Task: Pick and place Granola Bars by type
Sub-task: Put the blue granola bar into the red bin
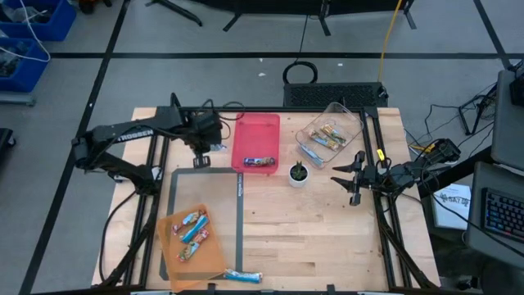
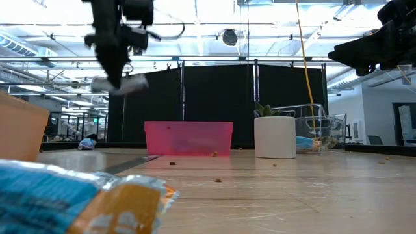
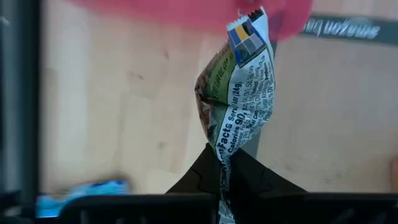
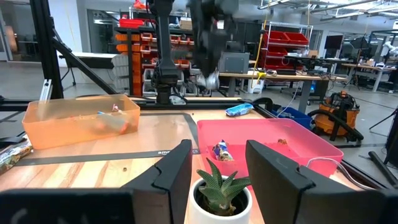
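Pinching a crinkled silver-wrapped granola bar [image 3: 239, 106] between pressed-together fingers, the left gripper [image 1: 201, 159] hangs above the wooden desk [image 1: 327, 229] beside the pink plastic tray [image 1: 255, 131]. The right gripper [image 1: 354, 175], fingers spread and empty, waits near the small potted succulent [image 1: 299, 174].

The held bar's wrapper [image 3: 239, 106] reads "Facts", "Calories 90"; the left arm [image 1: 135, 131] reads "TROSSEN".

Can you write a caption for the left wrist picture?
The left gripper pinches a crinkly granola bar above the wooden table.
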